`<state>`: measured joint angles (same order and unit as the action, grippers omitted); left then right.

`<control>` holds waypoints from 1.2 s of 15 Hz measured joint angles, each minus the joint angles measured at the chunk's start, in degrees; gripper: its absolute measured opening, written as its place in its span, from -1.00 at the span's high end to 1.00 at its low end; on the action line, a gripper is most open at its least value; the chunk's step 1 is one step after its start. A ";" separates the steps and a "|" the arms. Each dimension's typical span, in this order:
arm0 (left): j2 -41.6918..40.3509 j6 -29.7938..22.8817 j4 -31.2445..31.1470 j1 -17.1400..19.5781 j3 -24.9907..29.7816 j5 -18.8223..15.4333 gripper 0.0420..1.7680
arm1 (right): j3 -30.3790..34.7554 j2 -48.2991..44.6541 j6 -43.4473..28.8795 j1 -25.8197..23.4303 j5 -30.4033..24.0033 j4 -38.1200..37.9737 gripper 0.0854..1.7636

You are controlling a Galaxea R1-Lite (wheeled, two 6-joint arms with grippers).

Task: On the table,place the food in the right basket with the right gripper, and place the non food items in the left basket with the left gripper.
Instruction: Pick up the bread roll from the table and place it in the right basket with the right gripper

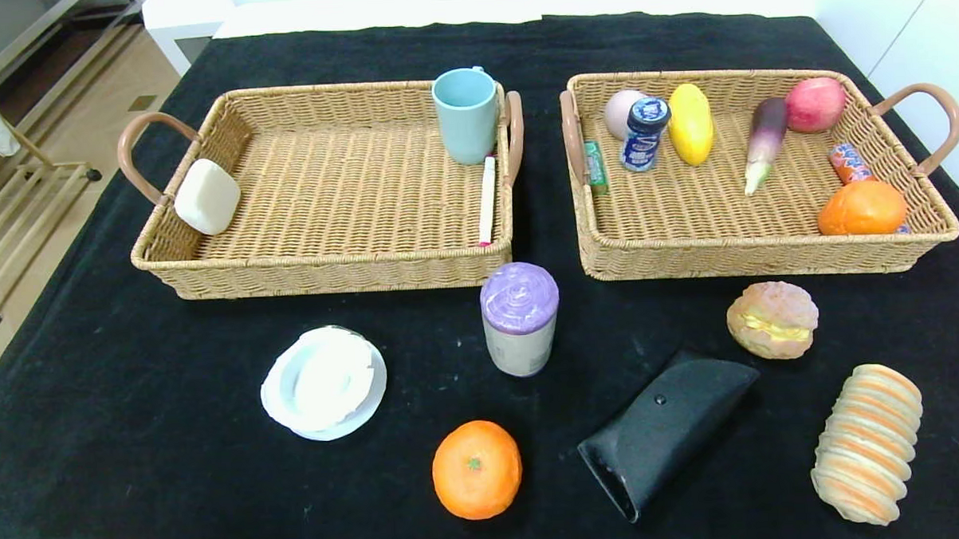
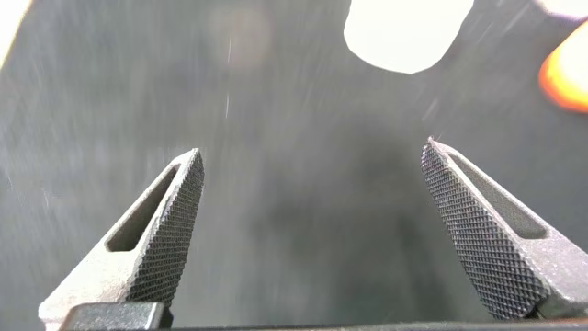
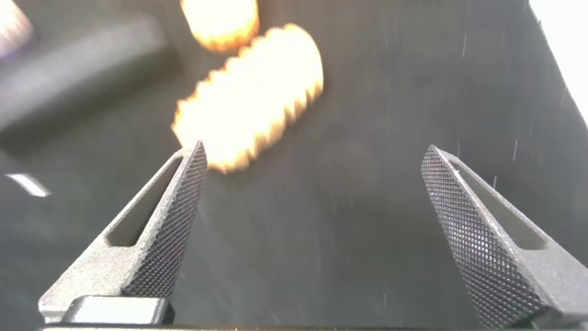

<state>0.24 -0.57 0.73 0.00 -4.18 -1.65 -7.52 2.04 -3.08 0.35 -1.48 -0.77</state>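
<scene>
A black surface (image 1: 95, 442) carries two wicker baskets side by side across the upper half of the head view. The left basket (image 1: 208, 263) holds a white soap bar (image 1: 206, 197) leaning against its left wall, a blue mug (image 1: 466, 115) upright in its far right corner, and a thin white stick (image 1: 487, 200) lying along its right wall. The right basket (image 1: 766, 255) holds a pale egg (image 1: 621, 111), a small blue-capped bottle (image 1: 644, 134), a yellow fruit (image 1: 690, 123), an eggplant (image 1: 765, 142), a red apple (image 1: 815, 104), an orange fruit (image 1: 862, 207) in its near right corner, a red packet (image 1: 848, 163) just behind that, and a green packet (image 1: 595, 167) against its left wall.

In front of the baskets, a purple-topped can (image 1: 519, 319) stands upright at frame centre between them. A white lid (image 1: 324, 383) lies at lower left of centre, a tangerine (image 1: 477, 469) at bottom centre, a black case (image 1: 665, 430) just right of it. A burger (image 1: 772, 320) sits right of centre, near the right basket's front wall, and a ridged bread roll (image 1: 867, 443) lies at lower right.

Neither arm shows in the head view. The left tool (image 2: 312, 230) hangs above bare black cloth, fingers spread wide and holding nothing, with the white lid at the top of its wrist view. The right tool (image 3: 312, 230) is likewise wide open and empty above the cloth, the bread roll (image 3: 253, 101) beyond its fingertips.
</scene>
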 joint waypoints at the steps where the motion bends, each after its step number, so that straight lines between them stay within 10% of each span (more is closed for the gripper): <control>1: 0.83 -0.52 0.32 0.00 -2.71 -1.60 -0.94 | -2.61 2.39 -0.88 0.13 -0.54 0.04 -0.94; 18: 47.96 -0.91 14.09 -20.33 -29.42 -17.37 -0.94 | -28.06 44.98 4.16 20.89 -2.71 11.98 -0.94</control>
<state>48.20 -1.49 14.82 -20.33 -33.60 -19.02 -35.58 47.02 1.07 21.25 -4.18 11.22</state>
